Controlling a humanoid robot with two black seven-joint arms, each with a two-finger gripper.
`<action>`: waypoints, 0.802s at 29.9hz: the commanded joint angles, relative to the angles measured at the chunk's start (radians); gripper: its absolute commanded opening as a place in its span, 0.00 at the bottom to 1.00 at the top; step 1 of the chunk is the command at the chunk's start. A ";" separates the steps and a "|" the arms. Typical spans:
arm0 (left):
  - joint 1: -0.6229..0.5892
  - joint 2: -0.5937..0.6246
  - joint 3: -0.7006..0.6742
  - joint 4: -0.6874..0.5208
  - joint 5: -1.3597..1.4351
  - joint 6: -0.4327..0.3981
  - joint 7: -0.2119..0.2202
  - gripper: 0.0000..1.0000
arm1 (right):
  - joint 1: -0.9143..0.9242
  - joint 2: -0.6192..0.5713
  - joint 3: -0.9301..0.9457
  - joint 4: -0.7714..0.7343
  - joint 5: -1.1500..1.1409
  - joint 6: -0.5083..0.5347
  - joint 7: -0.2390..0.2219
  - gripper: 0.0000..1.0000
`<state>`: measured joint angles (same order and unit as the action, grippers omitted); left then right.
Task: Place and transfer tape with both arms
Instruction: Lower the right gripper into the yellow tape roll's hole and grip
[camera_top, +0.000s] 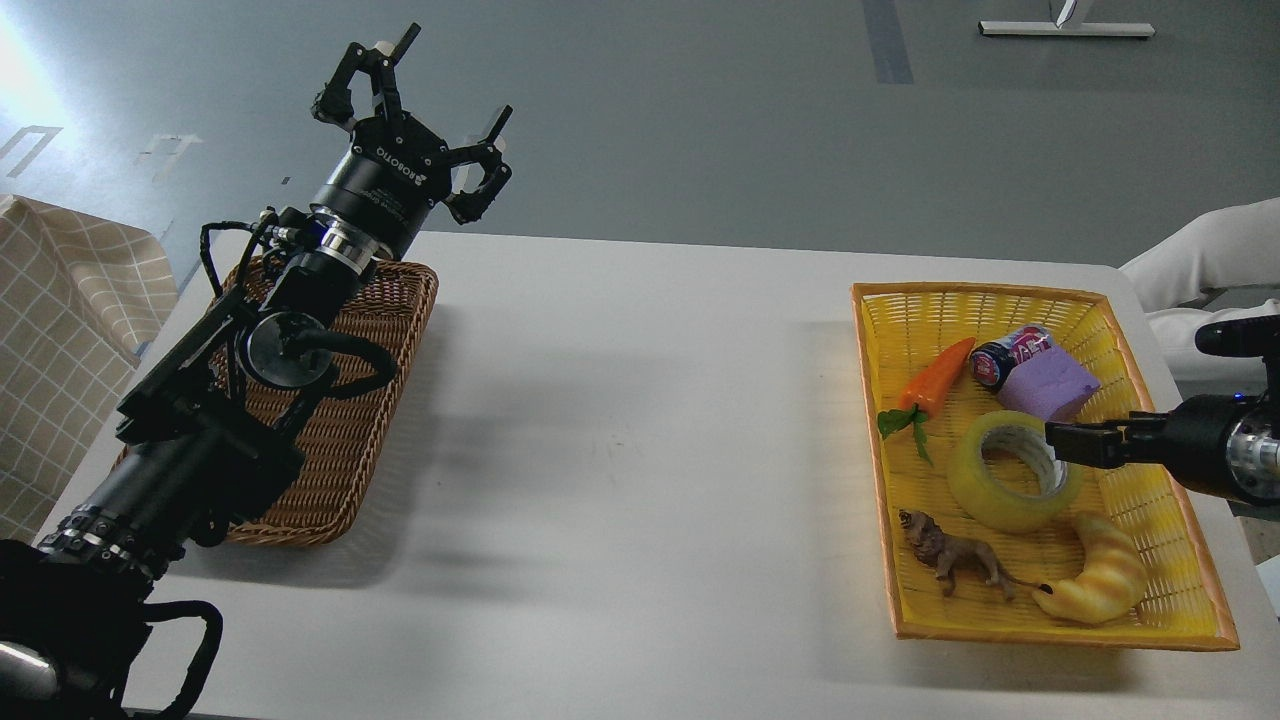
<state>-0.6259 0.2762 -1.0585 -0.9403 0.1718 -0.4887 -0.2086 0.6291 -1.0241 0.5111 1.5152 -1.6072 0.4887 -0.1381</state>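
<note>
The tape, a wide translucent yellow roll with a grey-white core, lies flat in the yellow basket on the right of the table. My right gripper comes in from the right edge and its dark tip is over the roll's right rim. It is seen side-on, so I cannot tell its fingers apart. My left gripper is open and empty, raised high above the far end of the brown wicker basket on the left.
The yellow basket also holds a toy carrot, a small can, a purple block, a toy lion and a croissant toy. A checked cloth hangs at the far left.
</note>
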 joint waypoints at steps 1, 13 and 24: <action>0.000 0.000 0.000 0.000 0.000 0.000 0.000 0.98 | -0.012 0.006 0.000 -0.010 -0.017 0.000 -0.001 0.87; 0.003 0.001 0.000 -0.002 0.000 0.000 -0.001 0.98 | -0.016 0.091 0.000 -0.072 -0.072 0.000 -0.011 0.87; 0.003 0.006 0.000 0.000 0.000 0.000 -0.002 0.98 | -0.032 0.134 0.000 -0.110 -0.105 0.000 -0.011 0.85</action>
<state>-0.6228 0.2806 -1.0585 -0.9406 0.1718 -0.4887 -0.2101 0.5972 -0.9054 0.5110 1.4204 -1.7094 0.4887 -0.1494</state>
